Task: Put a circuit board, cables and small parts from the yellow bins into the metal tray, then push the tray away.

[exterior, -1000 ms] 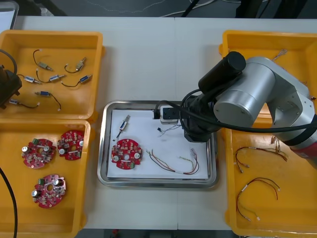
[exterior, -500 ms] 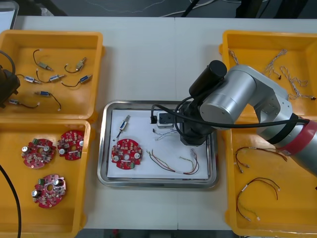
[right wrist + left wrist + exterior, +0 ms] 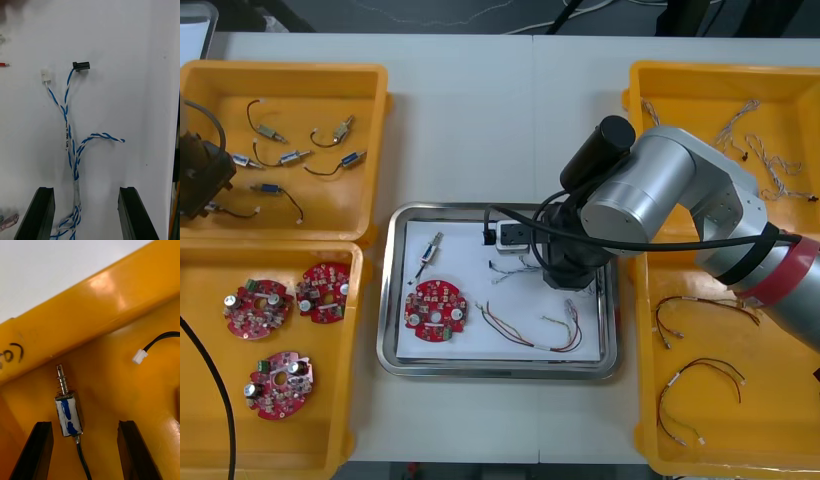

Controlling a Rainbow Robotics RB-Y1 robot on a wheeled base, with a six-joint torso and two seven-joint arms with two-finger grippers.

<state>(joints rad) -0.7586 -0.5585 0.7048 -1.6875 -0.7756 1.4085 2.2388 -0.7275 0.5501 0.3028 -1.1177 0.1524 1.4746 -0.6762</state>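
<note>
In the front view the right arm (image 3: 650,200) covers the far right corner of the metal tray (image 3: 390,300) and part of the twisted blue and white cable (image 3: 510,267). The near right yellow bin (image 3: 740,440) is cut off by the right edge.

In the right wrist view that cable runs out of the picture between the fingers of the right gripper (image 3: 86,189). A red cable tip (image 3: 3,65) and a pale connector (image 3: 9,221) are each cut off, so their cables cannot be told.

In the left wrist view the small metal part (image 3: 68,416) trails a black lead out of the picture between the fingers of the left gripper (image 3: 84,423). A black cable (image 3: 161,339) is cut off, and the handwriting (image 3: 11,354) on the far left yellow bin (image 3: 112,303) is unreadable.
</note>
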